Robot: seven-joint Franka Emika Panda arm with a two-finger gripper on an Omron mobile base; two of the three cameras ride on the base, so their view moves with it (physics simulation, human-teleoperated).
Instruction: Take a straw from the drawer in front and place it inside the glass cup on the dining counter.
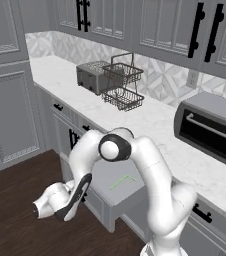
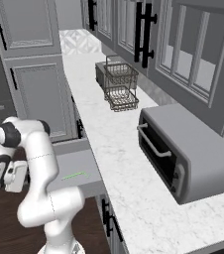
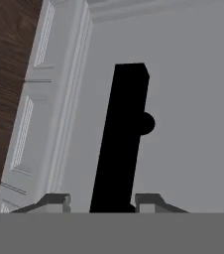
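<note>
Drawer open, straw waiting inside

The gripper (image 3: 101,202) sits at the drawer's (image 1: 116,199) black handle (image 3: 120,139), jaws parted astride it, gripping nothing; the straw (image 1: 122,181) lies flat behind the handle, lengthwise front to back

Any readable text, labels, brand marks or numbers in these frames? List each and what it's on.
None readable.
Toaster: no brand mark or dial lettering.
Toaster oven: plain door and handle, no label.
Cabinet doors and wall outlet: unmarked.
Drawer with the straw inside: plain grey, no print.
Black drawer handle between the tool tips: no marking.
</note>
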